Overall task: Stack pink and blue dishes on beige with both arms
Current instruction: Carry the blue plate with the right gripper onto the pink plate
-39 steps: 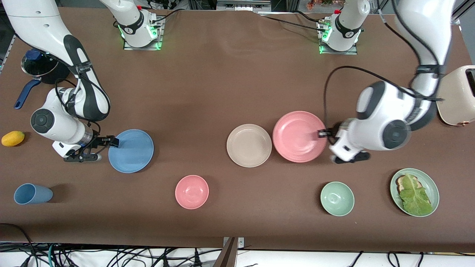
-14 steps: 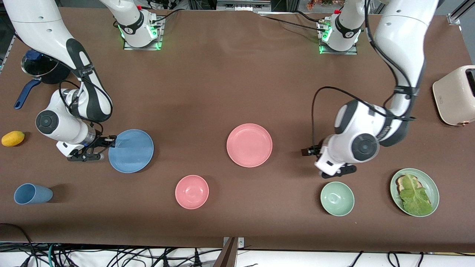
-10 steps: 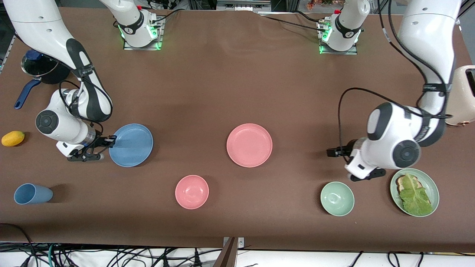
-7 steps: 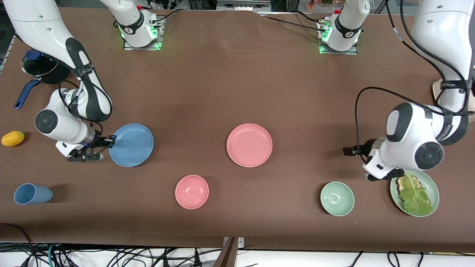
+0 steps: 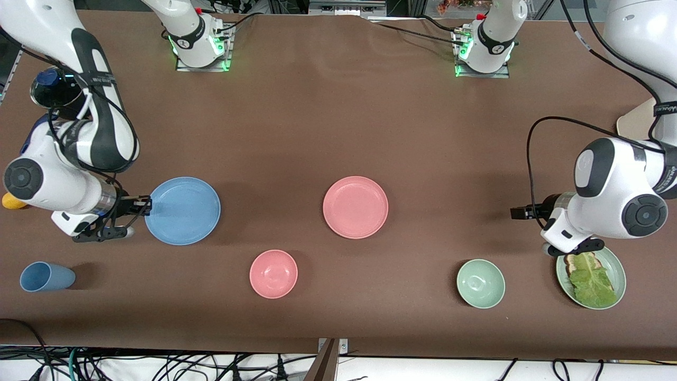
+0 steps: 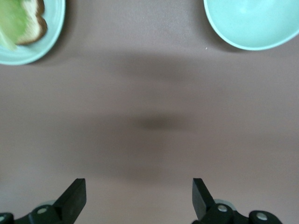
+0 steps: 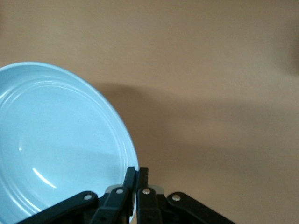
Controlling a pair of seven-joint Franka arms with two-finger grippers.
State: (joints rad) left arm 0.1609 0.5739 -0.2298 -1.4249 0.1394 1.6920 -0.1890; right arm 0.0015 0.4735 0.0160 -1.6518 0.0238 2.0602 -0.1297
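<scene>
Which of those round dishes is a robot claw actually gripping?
The blue plate: the right gripper is shut on its rim. The pink plate lies untouched; the left gripper is open.

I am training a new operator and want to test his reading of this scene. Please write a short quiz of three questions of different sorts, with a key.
1. True or false: the right end effector is shut on the rim of the round matte sky-blue plate.
2. What lies on top at the table's middle? A) round matte pink plate B) small pink bowl C) pale green bowl
3. Fill in: the left end effector is ____, over bare table.

Key: 1 true; 2 A, the pink plate; 3 open.
</scene>
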